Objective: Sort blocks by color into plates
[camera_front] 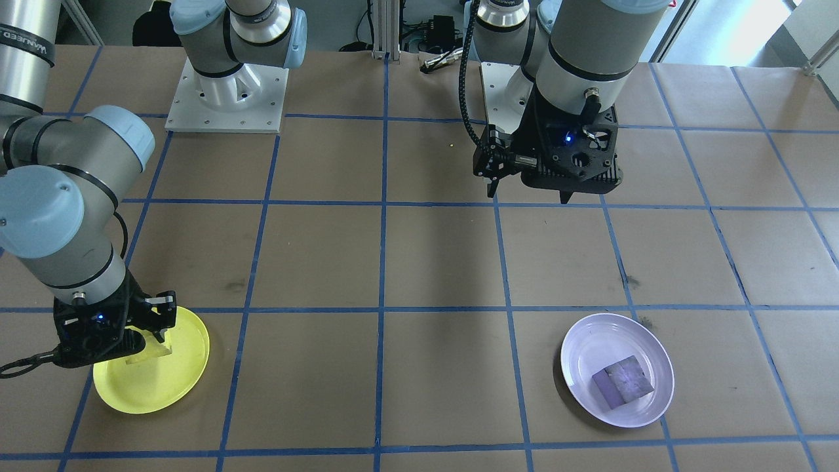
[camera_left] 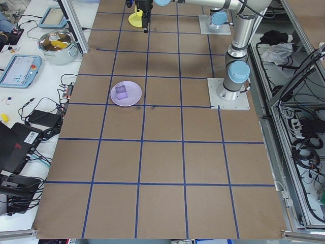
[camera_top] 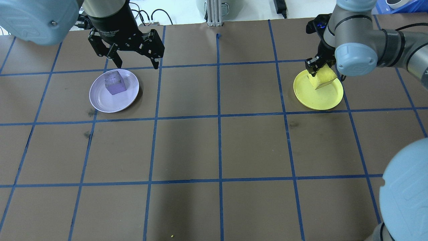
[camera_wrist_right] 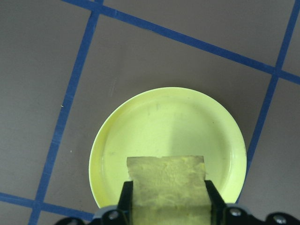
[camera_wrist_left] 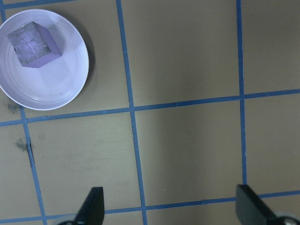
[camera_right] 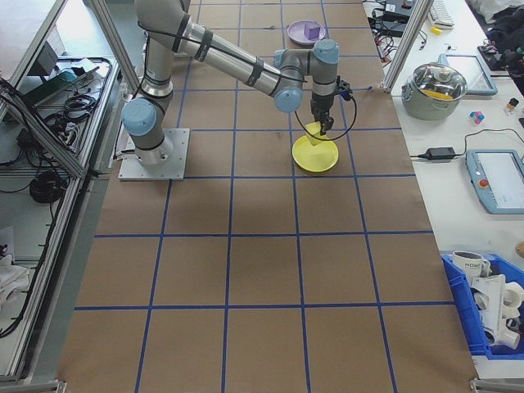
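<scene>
1. Yellow block (camera_wrist_right: 166,185): clamped between the fingers of the right tool (camera_top: 320,68), held directly over the yellow plate (camera_top: 329,98), toward its robot-side rim. Its underside was not yet touching the plate.
2. Relation governing the coming move, as judged: plate lay straight below the block, so lowering and release looked to be all that remained.
3. Purple block (camera_top: 114,82): resting in the lavender plate (camera_top: 100,102), already sorted.
4. Left tool (camera_top: 136,55): fingers spread wide, empty, raised above the worktop (camera_top: 217,150) on the robot side of the lavender plate.
5. Obscured: right tool's fingertips, cut off in the wrist view.
</scene>
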`<action>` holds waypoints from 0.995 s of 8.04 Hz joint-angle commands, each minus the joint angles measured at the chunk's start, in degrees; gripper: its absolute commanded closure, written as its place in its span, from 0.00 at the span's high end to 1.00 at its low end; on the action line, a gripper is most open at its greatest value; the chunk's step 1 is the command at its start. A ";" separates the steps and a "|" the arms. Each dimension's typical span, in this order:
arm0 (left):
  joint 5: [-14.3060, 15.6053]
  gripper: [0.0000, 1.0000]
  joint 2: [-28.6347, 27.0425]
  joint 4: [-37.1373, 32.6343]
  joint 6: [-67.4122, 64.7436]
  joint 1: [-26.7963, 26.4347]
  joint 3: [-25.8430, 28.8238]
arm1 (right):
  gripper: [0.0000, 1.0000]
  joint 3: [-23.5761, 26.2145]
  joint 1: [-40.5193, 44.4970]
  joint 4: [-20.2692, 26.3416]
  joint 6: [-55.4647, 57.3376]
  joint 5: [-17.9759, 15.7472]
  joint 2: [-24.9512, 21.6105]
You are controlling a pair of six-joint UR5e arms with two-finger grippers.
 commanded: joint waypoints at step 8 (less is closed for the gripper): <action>-0.09 1.00 0.12 0.00 0.13 0.00 -0.17 | 1.00 -1.29 -1.14 0.89 -0.33 -0.63 -1.83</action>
